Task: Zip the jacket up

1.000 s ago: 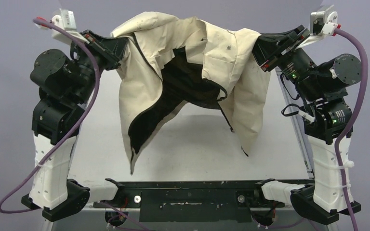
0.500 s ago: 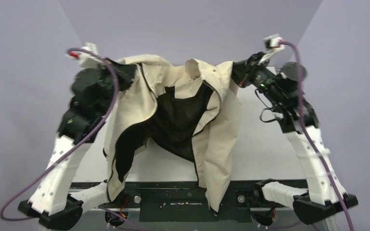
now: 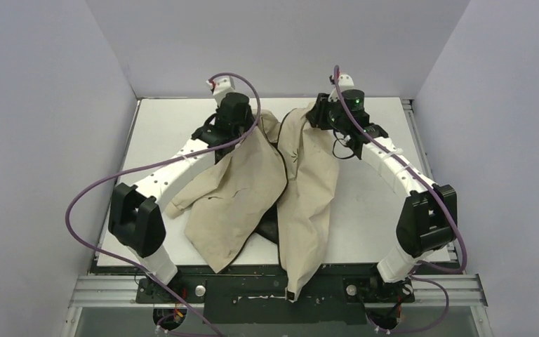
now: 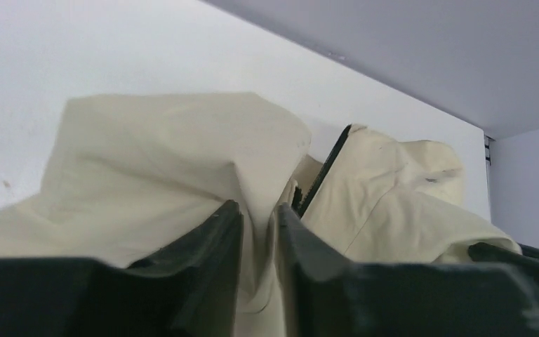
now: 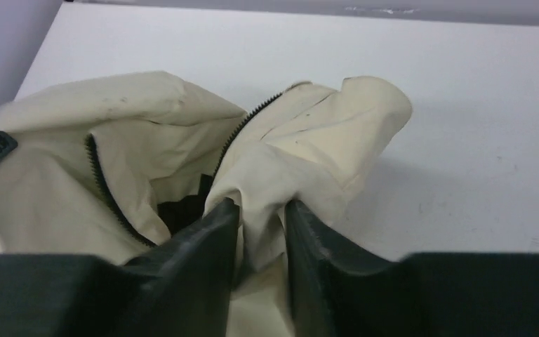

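Position: the jacket (image 3: 253,189) is at the centre of the top view, its upper end held up off the table by both grippers. Its collar end is toward the upper middle and one front panel's tip hangs over the table edge at bottom centre. The front is unzipped. The two panels lie side by side, with dark lining (image 3: 268,228) showing in the gap lower down and a starburst logo (image 3: 296,156) on the panel at the right of the frame. The left gripper (image 4: 258,210) is partly open around a pinch of beige cloth near the collar. The right gripper (image 5: 261,205) pinches a fold on the other side, beside the zipper teeth (image 5: 242,133). Assessment: the fabric is soft, light and limp, so it will bunch and drag rather than hold shape. The zipper tape appears the firmer part. The best hold is judged to be at the hem ends of both tapes. The slider cannot be made out.
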Tool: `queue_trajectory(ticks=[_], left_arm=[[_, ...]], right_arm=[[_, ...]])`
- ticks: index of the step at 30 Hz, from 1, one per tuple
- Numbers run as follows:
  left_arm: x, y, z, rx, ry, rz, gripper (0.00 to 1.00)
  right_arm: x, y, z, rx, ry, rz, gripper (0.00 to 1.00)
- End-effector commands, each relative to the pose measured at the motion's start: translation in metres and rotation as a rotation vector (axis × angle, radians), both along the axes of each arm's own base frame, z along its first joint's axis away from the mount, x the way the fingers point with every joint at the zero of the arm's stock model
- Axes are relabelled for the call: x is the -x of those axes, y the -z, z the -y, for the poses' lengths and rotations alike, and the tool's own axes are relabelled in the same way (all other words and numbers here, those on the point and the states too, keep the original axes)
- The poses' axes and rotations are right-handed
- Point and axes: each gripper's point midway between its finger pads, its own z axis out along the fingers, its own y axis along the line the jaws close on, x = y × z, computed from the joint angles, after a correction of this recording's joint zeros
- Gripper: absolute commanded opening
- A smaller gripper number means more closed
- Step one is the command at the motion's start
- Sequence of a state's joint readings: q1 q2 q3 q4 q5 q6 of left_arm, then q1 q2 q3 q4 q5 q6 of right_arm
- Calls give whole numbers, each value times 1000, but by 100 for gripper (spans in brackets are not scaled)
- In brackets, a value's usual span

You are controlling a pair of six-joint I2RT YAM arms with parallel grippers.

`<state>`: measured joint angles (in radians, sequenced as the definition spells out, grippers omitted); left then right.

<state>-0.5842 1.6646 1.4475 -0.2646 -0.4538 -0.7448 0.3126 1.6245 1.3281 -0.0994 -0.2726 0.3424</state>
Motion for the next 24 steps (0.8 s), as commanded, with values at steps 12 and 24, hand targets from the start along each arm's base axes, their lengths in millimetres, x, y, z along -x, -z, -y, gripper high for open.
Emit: queue_trajectory(ticks=[12,24], left_arm=[[24,-26,-83,-55,154,22,88],[154,107,-54,-180,361,-220,88]], right_arm=[[75,-68,50,78,85,23,75],[194,68,0,-97,-37,-359,92]])
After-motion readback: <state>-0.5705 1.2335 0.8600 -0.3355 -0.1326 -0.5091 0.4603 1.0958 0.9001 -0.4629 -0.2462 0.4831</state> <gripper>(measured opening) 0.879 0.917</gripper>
